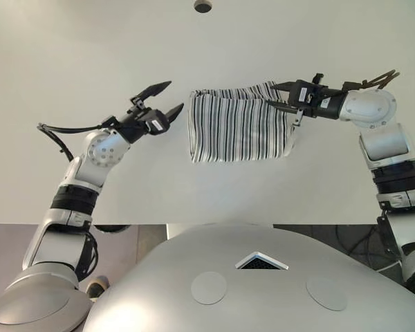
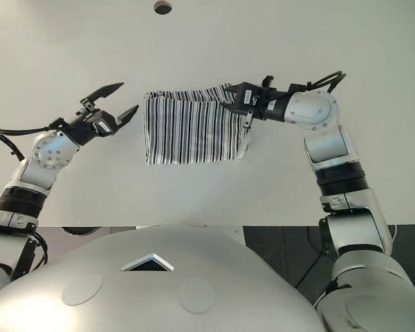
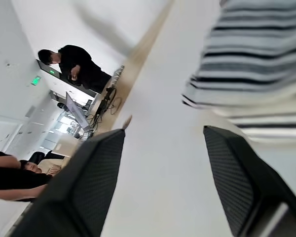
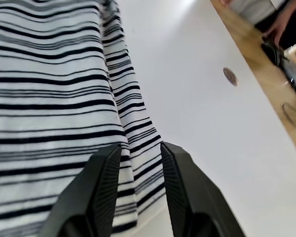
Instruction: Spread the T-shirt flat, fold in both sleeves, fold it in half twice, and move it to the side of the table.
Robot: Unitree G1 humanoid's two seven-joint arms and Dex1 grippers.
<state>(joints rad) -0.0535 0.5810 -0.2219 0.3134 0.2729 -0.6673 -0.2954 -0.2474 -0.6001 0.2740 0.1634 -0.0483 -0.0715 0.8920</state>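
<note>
A white table fills the scene, a round grommet near its far edge; grey floor lies below its front edge.

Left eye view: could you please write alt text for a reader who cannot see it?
A striped T-shirt, folded into a rectangle, lies on a white table. The right gripper is at its far right corner; the left gripper, fingers open, hovers beside its left edge.
</note>
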